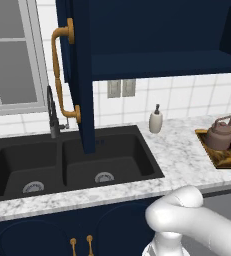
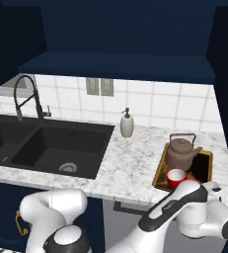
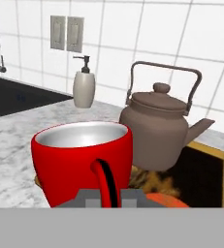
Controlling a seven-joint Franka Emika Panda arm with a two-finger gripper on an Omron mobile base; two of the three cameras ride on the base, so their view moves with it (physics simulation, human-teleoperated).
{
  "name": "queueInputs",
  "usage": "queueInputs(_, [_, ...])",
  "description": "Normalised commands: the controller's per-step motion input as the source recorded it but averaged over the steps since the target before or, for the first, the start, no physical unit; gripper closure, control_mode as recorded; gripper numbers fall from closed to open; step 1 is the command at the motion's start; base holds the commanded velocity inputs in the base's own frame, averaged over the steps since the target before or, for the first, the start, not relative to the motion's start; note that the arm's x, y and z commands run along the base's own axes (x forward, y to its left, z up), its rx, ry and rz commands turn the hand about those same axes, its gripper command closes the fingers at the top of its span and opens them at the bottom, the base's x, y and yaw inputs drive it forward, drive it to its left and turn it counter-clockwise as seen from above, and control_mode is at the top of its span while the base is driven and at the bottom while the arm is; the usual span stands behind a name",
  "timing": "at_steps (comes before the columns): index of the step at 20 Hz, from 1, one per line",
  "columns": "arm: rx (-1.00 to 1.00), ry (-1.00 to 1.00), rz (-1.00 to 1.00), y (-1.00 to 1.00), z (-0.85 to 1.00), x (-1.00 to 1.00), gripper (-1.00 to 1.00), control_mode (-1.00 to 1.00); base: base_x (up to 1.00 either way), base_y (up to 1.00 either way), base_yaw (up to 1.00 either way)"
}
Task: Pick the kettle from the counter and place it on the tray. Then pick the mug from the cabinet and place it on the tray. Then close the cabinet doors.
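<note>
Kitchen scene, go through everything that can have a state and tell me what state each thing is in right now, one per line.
kettle: upright on the tray, lid on
mug: upright at the tray's near end, gripper shut on its handle
cabinet doors: open
cabinet: shelf bare
soap dispenser: upright on the counter
faucet: no water running

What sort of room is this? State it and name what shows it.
A kitchen, rendered: a black double sink with a tall faucet set in a marble counter, navy wall cabinet above, and a kettle on a tray.
</note>
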Motion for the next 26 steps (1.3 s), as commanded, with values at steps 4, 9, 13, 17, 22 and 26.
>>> queueInputs(4, [0.08,-0.03,0.0,0.0,-0.11,0.16,1.0,-1.0,0.0,0.0,0.0])
queueInputs(9, [0.15,0.0,0.0,0.01,-0.05,0.35,1.0,-1.0,0.0,0.0,0.0])
queueInputs(13, [0.1,0.0,-0.03,0.0,-0.29,0.28,1.0,-1.0,0.0,0.0,0.0])
queueInputs(17, [0.02,-0.02,-0.04,0.0,-0.39,0.21,1.0,-1.0,0.0,0.0,0.0])
queueInputs(22, [0.01,-0.07,-0.05,0.0,-0.22,0.34,1.0,-1.0,0.0,0.0,0.0])
queueInputs(26, [0.02,-0.04,-0.01,0.0,-0.23,0.31,1.0,-1.0,0.0,0.0,0.0])
